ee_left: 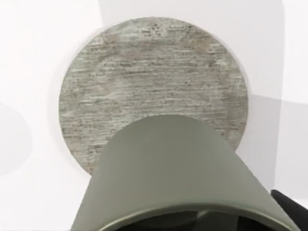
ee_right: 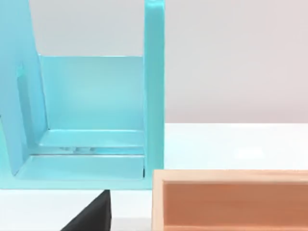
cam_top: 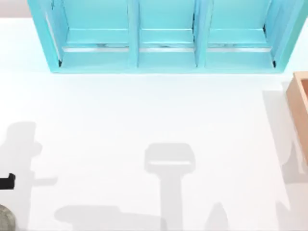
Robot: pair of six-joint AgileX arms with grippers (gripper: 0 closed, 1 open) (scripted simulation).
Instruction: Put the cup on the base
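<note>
Seen from the left wrist, the olive-grey cup hangs over the speckled base at the table's lower left corner; whether either gripper is open, I cannot tell; turquoise shelf unit compartments and tan wooden box look empty

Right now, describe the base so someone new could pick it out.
Start from the big turquoise shelf unit at the table's far edge, then go to the near left corner. The base lies flat there, under the olive-grey cup: a round, speckled, stone-like grey disc, unlike the tan wooden box.

Both hands show as plain matte black parts: left hand, right hand.
</note>
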